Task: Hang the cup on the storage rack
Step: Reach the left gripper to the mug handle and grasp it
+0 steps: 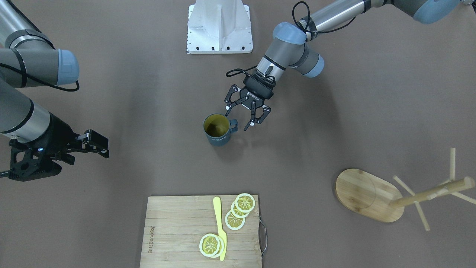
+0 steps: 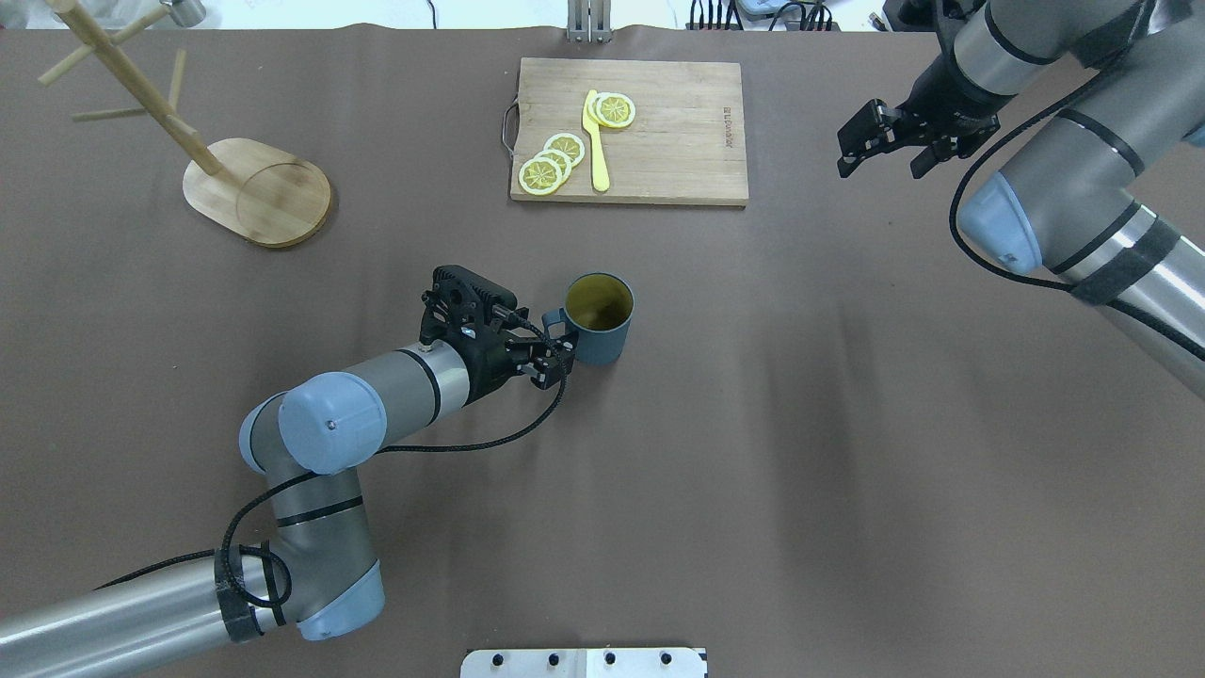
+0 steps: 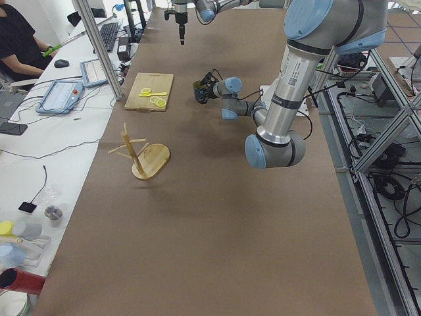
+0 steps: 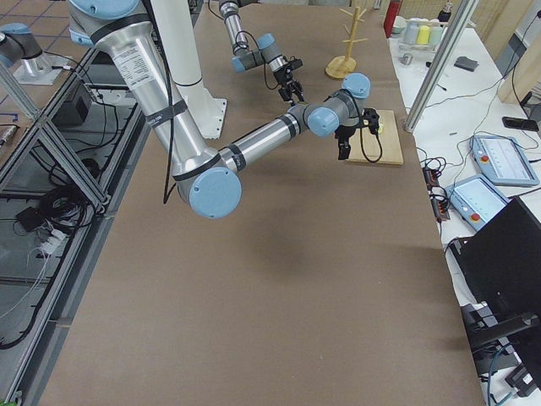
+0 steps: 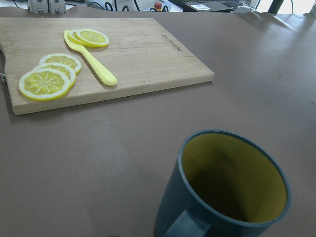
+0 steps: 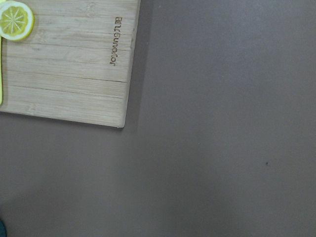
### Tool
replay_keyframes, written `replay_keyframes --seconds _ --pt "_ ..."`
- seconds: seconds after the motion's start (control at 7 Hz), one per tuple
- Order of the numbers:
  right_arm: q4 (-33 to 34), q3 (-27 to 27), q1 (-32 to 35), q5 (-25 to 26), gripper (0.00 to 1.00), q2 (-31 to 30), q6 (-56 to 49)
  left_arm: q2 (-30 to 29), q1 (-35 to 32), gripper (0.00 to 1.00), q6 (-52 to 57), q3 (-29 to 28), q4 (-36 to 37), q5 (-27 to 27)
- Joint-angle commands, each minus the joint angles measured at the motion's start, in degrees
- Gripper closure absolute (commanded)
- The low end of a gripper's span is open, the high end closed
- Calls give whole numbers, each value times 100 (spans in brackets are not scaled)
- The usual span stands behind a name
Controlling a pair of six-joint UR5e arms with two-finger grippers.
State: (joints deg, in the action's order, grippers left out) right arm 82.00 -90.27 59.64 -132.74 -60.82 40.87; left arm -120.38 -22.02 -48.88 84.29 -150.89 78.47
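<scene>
The task is at its opening stage: nothing is hung yet, and the whole carry is still to do. The cup stands upright on the brown table near its middle, mouth up, olive inside showing, with its handle pointing to 9 o'clock in the overhead view. The left gripper sits low at the cup's 8 to 9 o'clock, fingers spread wide on either side of the handle and not closed on it; whether a pad already touches the handle cannot be told. The left wrist camera shows the cup's rim and handle root just below the lens, which fits a close approach. What remains, as I judge it, is closing on the handle, lifting, carrying the cup across, and slipping the handle loop over a peg. The storage rack stands well apart at the cup's 10 o'clock, upright on its oval base, its pegs bare. The stretch of table between cup and rack shows no object, so the carry looks unobstructed; the harder part is likely turning the cup so the loop lines up with a thin, upward-slanting peg. At the cup's 12 o'clock lies a bamboo cutting board with lemon slices and a yellow plastic knife, off the route. The right gripper hangs at 2 o'clock beyond the board's far corner, holding nothing, its fingers looking parted, and away from the work.
</scene>
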Motion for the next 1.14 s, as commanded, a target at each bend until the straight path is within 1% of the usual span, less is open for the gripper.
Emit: replay_keyframes --seconds 0.0,0.14,0.29,0.43,0.71,0.86,1.0 --pt "0 44 -23 3 1 0 0 -318 92 22 1 -307 -72 19" --pt "0 53 -31 3 1 0 0 -345 119 29 -8 -308 -81 46" --pt "0 62 -32 3 1 0 0 -345 171 58 -8 -308 -133 55" --pt "0 88 -32 3 1 0 0 -345 172 98 -17 -308 -169 46" --pt "-9 106 -32 3 1 0 -9 -345 163 100 -104 -239 -501 46" --pt "-9 106 -32 3 1 0 -9 -311 -89 100 -287 -212 -834 142" --pt "-9 89 -32 3 1 0 -9 -267 -570 100 -541 -90 -967 795"
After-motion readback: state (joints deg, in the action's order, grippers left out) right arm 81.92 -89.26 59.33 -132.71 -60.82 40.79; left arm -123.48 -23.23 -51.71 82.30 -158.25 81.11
